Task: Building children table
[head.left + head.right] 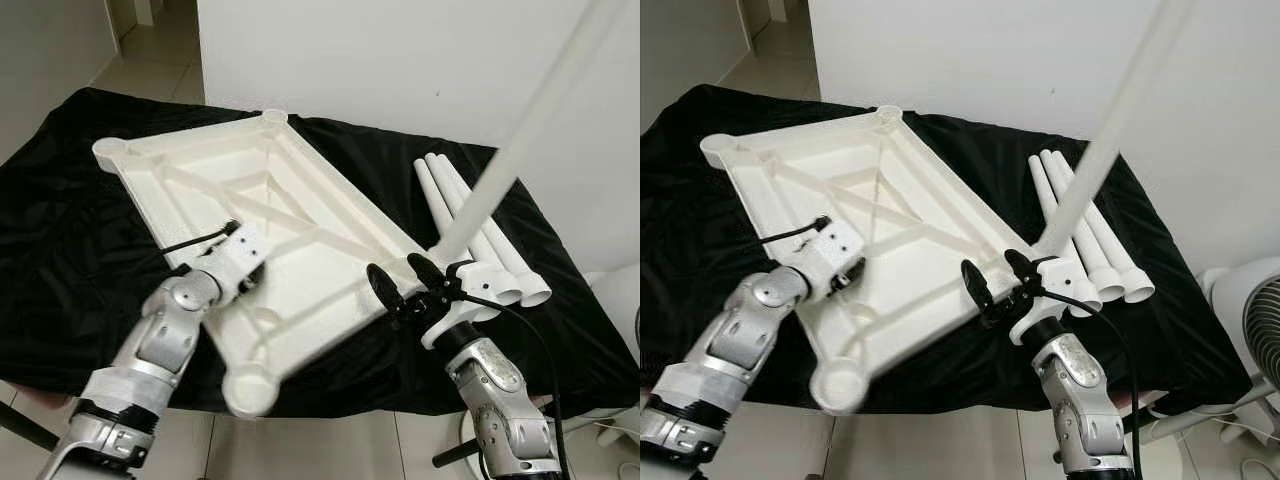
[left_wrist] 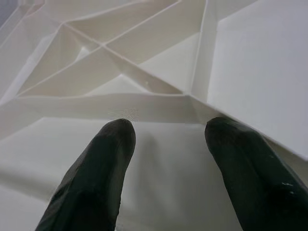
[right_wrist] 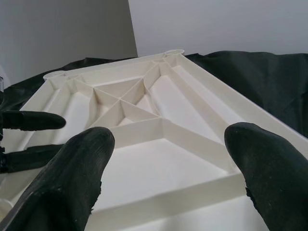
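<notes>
**End effectors open over upturned tabletop, three legs not yet fitted**

Left end effector: fingers spread, gripping nothing, poised over the ribbed underside of the tabletop at about 8 o'clock of the panel. Tabletop lying upside down on the black-draped counter, three corner sockets bare, one holding an upright leg. Right end effector: fingers apart, empty, at the panel's 4 o'clock edge. Spare legs bundled at 3 o'clock. Judged early: three legs to fit.

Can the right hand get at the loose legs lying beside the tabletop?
Probably yes. The right hand is open and holds nothing, hovering at the tabletop edge; the legs lie just beyond it on the cloth, uncovered.
</notes>
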Robot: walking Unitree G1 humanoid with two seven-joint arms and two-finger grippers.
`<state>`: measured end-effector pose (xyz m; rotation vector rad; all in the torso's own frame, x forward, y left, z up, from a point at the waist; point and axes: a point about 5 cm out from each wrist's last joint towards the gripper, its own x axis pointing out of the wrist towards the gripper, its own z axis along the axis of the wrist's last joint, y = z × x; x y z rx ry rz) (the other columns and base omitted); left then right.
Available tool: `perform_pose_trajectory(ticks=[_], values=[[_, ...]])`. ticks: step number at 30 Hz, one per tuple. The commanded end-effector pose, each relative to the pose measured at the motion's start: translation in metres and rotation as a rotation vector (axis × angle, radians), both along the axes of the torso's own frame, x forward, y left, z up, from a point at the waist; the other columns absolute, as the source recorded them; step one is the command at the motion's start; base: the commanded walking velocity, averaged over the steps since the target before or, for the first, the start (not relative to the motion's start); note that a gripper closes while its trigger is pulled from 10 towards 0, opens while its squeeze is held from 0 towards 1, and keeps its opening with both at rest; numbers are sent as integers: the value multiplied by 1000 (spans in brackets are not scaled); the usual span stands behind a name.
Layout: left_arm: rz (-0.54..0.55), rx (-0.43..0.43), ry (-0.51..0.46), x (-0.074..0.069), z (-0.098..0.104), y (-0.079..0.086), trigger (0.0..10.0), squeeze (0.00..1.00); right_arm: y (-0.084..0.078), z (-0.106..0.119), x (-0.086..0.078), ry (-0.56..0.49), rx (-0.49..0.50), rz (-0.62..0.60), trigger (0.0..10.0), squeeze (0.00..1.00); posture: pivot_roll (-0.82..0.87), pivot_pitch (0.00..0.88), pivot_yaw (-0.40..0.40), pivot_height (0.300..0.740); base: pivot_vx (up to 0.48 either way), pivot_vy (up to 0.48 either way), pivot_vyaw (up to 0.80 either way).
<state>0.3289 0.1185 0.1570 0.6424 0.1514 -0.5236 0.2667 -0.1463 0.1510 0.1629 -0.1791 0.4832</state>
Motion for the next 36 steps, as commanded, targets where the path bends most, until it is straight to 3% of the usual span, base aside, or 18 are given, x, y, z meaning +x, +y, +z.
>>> perform_pose_trajectory(ticks=[1,6,7,8,10,16,22,23,24,26,29,33,34,35,36], values=[[-300,-22,139,-11,5,-32,10000,0,-3,-3,1,14,-10,-14,10000,0,62,54,-98,740,0,0,0],[-248,-51,107,-5,8,-32,10000,0,-4,-3,0,16,-12,-22,10000,0,57,57,-95,740,0,0,0],[-206,-47,96,-1,8,-27,10000,0,-4,-4,0,16,-14,-24,10000,0,56,58,-95,740,0,0,0],[-115,-34,72,9,9,-10,10000,0,-5,-5,-2,19,-16,-26,10000,0,54,60,-94,740,0,0,0],[-101,-25,63,10,10,-5,10000,0,-5,-6,-2,20,-17,-27,10000,0,54,61,-94,740,0,0,0],[-103,-54,25,15,21,15,10000,0,-4,-7,-3,26,-14,-25,10000,0,53,64,-98,740,0,0,0],[-168,-108,14,12,29,19,10000,0,-5,-6,-3,26,-11,-27,10000,0,53,66,-104,740,0,0,0],[-197,-107,-13,11,32,19,10000,0,-5,-5,-3,25,-6,-25,10000,459,54,64,-107,740,0,0,0],[-197,-107,-13,11,32,19,10000,0,-5,-5,-3,25,-6,-25,10000,459,54,64,-107,740,0,0,0],[-233,-111,-55,9,36,19,10000,0,-5,-4,-2,24,10,-21,10000,1000,56,65,-111,740,0,0,0],[-321,-116,-76,3,35,18,10000,0,-10,-3,0,10,8,-76,10000,1000,59,64,-116,740,0,0,0],[-363,-79,-66,0,29,18,10000,0,-19,-3,4,8,4,-163,10000,1000,58,62,-118,740,0,0,0],[-386,-69,-45,-1,26,19,10000,0,-21,-2,5,10,4,-172,10000,0,57,61,-120,740,0,0,0],[-403,-65,-30,-2,25,21,10000,0,-22,-2,5,11,4,-176,10000,0,57,61,-120,740,0,0,0],[-435,-55,-14,-3,23,23,10000,482,-23,-2,5,11,5,-173,10000,0,56,60,-120,740,0,0,0]])
